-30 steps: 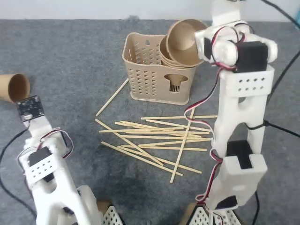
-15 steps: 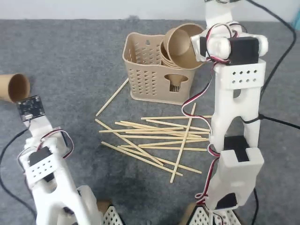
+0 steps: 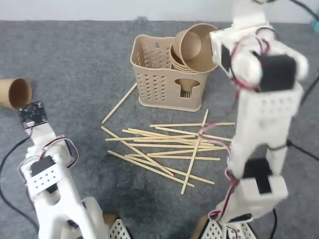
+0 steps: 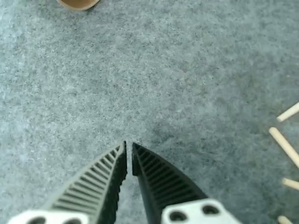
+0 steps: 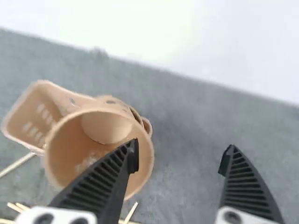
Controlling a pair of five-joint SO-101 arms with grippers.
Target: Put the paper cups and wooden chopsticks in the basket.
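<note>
A beige slotted basket [image 3: 162, 74] stands at the back of the grey carpet, with a stack of brown paper cups [image 3: 194, 47] leaning out of its right end. Another paper cup [image 3: 15, 92] lies on its side at the far left. Several wooden chopsticks [image 3: 169, 147] lie scattered in front of the basket. My right gripper [image 5: 182, 156] hangs open above the carpet just beside the top cup [image 5: 93, 149] in the basket [image 5: 28, 122], nothing between its fingers. My left gripper [image 4: 129, 148] is shut and empty, low over bare carpet, with the lying cup's rim [image 4: 77, 3] farther off.
The right arm [image 3: 264, 99] rises tall to the right of the basket and over the chopsticks' right ends. The left arm [image 3: 45, 169] stands at the front left. Chopstick ends [image 4: 285, 140] lie off to one side of the left gripper. A pale wall borders the carpet's back.
The right arm's upper part has swung right and risen, away from the cup stack, which stays in the basket. The left arm has not moved.
</note>
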